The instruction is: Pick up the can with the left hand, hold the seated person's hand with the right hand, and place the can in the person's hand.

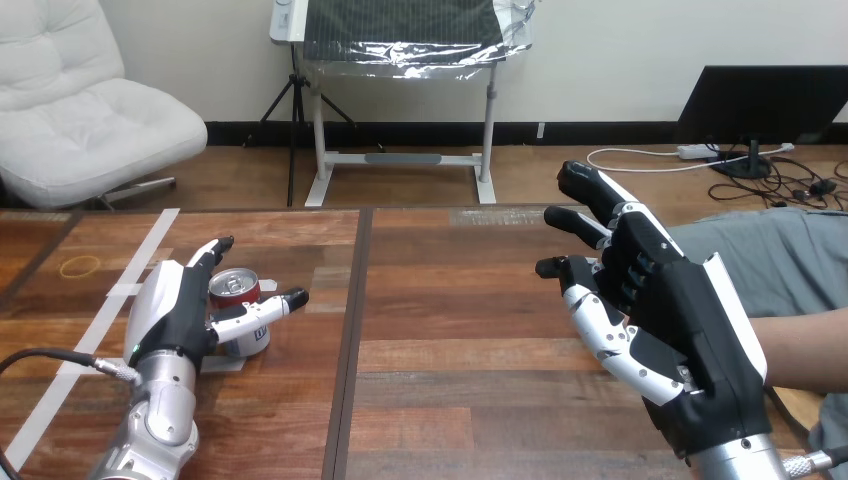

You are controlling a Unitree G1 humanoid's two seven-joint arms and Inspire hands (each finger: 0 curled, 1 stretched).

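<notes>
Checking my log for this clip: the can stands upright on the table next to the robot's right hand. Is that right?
Not quite. The head view shows the can standing upright on the table next to the robot's left hand, between its thumb and fingers. The right hand is raised well apart from the can, with its fingers open.
</notes>
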